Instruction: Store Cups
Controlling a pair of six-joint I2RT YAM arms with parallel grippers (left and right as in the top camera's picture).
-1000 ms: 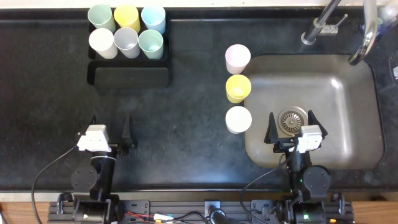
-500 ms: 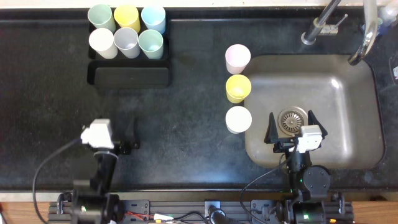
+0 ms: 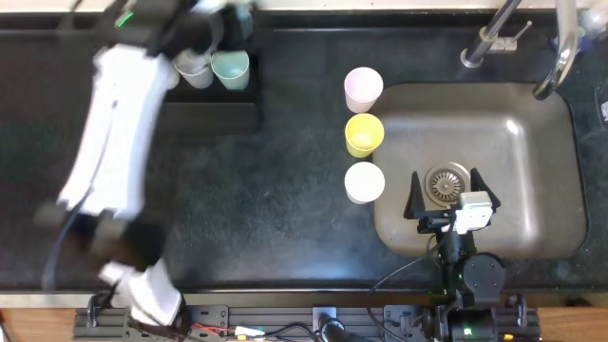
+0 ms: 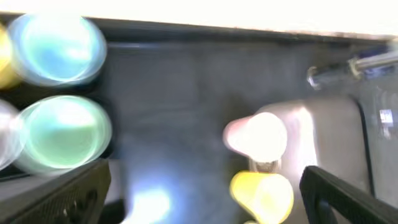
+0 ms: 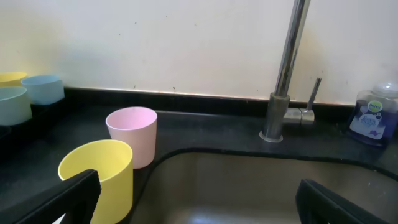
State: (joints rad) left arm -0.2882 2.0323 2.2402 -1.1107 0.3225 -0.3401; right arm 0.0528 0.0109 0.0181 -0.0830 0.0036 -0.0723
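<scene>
Three loose cups stand in a row by the sink's left rim: pink [image 3: 363,87], yellow [image 3: 364,134] and white [image 3: 364,181]. A black rack [image 3: 204,119] at the far left holds several cups, among them a blue cup [image 4: 59,46] and a green cup [image 4: 62,134]. My left gripper [image 3: 220,19] is lifted high and blurred near the rack's right end. In its wrist view the left gripper [image 4: 205,208] is open and empty, with the pink cup [image 4: 258,134] and yellow cup [image 4: 264,196] below. My right gripper [image 3: 446,195] rests open over the sink, nearest the white cup.
The steel sink [image 3: 518,123] with its drain [image 3: 445,182] takes up the right side. A faucet [image 3: 494,38] stands behind it, and a blue soap bottle [image 5: 373,118] sits at the far right. Dark counter lies between the rack and the loose cups.
The left arm has swung quickly from its spot at the front left up toward the far rack. The right arm and the three loose cups have not moved.
</scene>
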